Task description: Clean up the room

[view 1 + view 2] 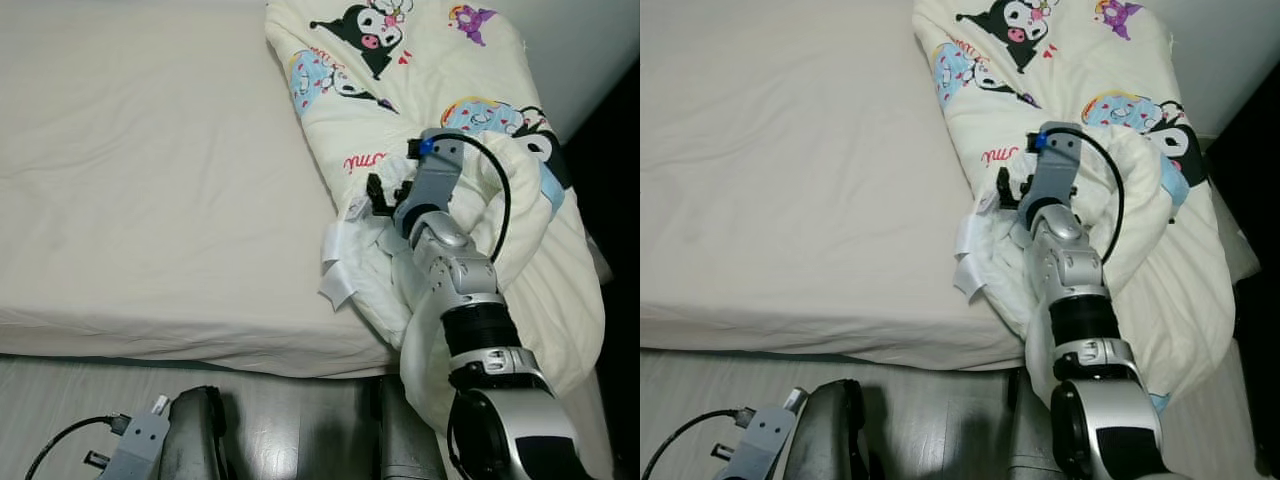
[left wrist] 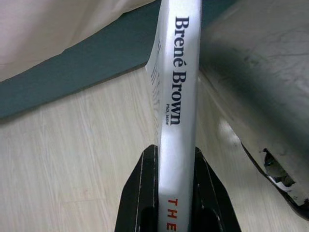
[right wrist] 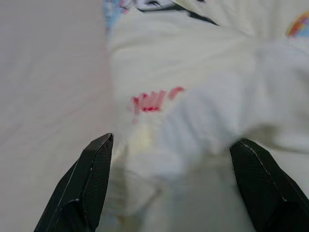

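It looks to be at the bed-tidying step: the right gripper (image 3: 171,188) reaches out over the rumpled quilt (image 1: 470,80), fingers spread wide with a bunched fold between them and nothing pinched yet. I'd say the next move calls for pressing down into that fold near the quilt's edge and closing on enough fabric to drag it flat across the bed (image 1: 150,170). The quilt lies heaped along the bed's right side, spilling over the near edge toward the floor. The right arm stretches forward from the shoulder, wrist bent down over the heap. The left gripper (image 2: 176,193) hangs low by the floor (image 2: 72,159), clamped on a book (image 2: 176,96) held spine up
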`<state>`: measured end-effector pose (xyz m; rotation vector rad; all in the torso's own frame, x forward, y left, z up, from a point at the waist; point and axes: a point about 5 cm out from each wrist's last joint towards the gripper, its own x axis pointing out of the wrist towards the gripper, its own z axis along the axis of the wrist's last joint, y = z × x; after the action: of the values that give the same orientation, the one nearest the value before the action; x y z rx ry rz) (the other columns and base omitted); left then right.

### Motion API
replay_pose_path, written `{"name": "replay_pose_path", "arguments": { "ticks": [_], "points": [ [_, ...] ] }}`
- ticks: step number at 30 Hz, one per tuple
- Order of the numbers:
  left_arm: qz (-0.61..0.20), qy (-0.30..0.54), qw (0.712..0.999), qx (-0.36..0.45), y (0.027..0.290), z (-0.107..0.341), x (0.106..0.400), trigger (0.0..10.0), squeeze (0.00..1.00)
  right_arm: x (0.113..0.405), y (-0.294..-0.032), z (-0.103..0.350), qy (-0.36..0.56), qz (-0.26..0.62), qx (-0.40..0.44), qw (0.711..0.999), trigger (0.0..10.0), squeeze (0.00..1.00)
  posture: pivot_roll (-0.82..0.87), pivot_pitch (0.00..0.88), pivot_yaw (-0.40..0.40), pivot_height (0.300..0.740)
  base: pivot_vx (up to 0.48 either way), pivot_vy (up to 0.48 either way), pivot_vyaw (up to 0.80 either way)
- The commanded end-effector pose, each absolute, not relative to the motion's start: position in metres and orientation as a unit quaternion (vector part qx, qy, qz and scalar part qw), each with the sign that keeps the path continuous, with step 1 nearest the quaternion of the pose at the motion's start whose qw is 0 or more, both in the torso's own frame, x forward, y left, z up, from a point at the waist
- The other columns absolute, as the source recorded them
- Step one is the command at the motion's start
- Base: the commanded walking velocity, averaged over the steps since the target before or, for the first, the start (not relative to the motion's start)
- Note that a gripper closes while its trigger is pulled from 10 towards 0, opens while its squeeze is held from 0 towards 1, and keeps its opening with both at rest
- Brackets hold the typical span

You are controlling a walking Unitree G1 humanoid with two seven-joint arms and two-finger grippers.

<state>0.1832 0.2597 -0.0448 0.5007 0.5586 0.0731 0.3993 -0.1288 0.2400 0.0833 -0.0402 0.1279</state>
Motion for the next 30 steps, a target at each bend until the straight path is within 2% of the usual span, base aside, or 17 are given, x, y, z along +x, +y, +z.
{"name": "replay_pose_path", "arguments": {
  "ticks": [1,11,16,17,18,19,30],
  "points": [
    [0.033,0.288,0.924,0.25,0.266,-0.049,0.171,10.0,0.0,0.401,-0.123,0.236,-0.015,0.078,0.045,0.996,10.0,0.0,0.0,0.36,-0.003,0.561,0.0,0.0,0.0],
    [0.031,0.288,0.923,0.252,0.267,-0.049,0.17,10.0,0.0,0.408,-0.123,0.23,0.0,0.076,0.041,0.996,10.0,0.0,0.01,0.364,0.001,0.561,0.0,0.0,0.0],
    [0.027,0.295,0.92,0.255,0.271,-0.05,0.16,10.0,0.0,0.415,-0.134,0.225,0.01,0.047,0.043,0.998,10.0,0.0,0.03,0.394,0.011,0.561,0.0,0.0,0.0],
    [0.027,0.297,0.919,0.257,0.272,-0.051,0.158,10.0,0.0,0.415,-0.134,0.226,0.004,0.053,0.047,0.998,3.3,0.0,0.03,0.396,0.014,0.561,0.0,0.0,0.0],
    [0.027,0.297,0.919,0.257,0.272,-0.051,0.158,10.0,0.0,0.415,-0.134,0.226,0.004,0.053,0.047,0.998,3.3,0.0,0.03,0.396,0.014,0.561,0.0,0.0,0.0],
    [0.027,0.297,0.919,0.259,0.275,-0.05,0.155,10.0,0.0,0.416,-0.132,0.228,-0.007,0.07,0.054,0.996,0.0,0.0,0.04,0.408,0.015,0.561,0.0,0.0,0.0],
    [0.03,0.298,0.915,0.27,0.286,-0.047,0.148,10.0,0.0,0.419,-0.124,0.235,-0.015,0.09,0.048,0.995,0.0,0.0,0.06,0.429,0.019,0.561,0.0,0.0,0.0]
  ]
}}
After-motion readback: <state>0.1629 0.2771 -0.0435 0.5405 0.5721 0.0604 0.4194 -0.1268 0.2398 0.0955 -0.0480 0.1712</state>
